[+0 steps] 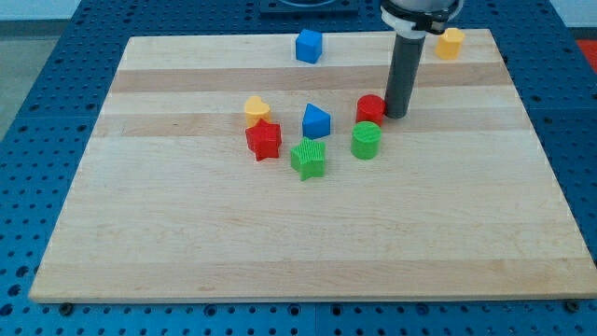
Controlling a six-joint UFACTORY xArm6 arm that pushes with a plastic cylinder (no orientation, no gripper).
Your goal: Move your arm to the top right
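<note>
Blue pegboard sits all around a light wooden bench. My tip is the bottom end of a dark rod, and it rests on the wood just to the view's right of a red cylinder, touching it or nearly so. I have no tool that opens or shuts (just the plain rod).

Below the red cylinder stands a green cylinder. To the view's left sit a blue wedge-like block, a green star, a red star and a small yellow block.

Near the view's top are a blue cube and, in the top right corner, a yellow block, up and to the right of my tip.
</note>
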